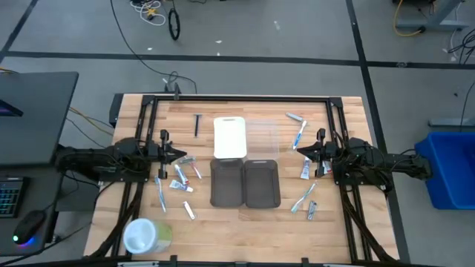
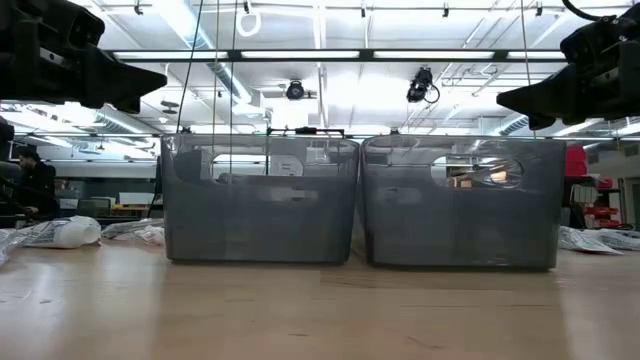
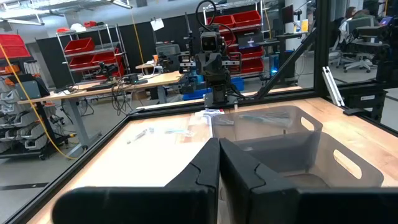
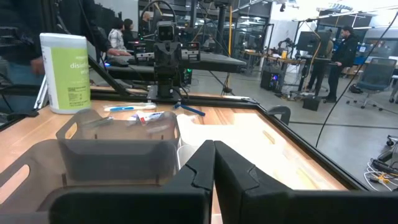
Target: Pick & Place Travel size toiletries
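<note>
High view: the left gripper point(image 1: 180, 154) stood at nine o'clock and the right gripper point(image 1: 299, 149) at three, both pinched closed and empty. Toiletries point(image 1: 180, 178) lay scattered by each, outside the two grey trays point(image 1: 243, 182). Low view alone showed tray walls empty. Wrist views confirmed the fingers point(image 3: 214, 163) met.

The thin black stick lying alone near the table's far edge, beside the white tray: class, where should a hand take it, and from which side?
Grip the black stick at its middle, coming straight down, fingers across its narrow width. It lies flat and clear of the white tray, so probably nothing obstructs.
</note>
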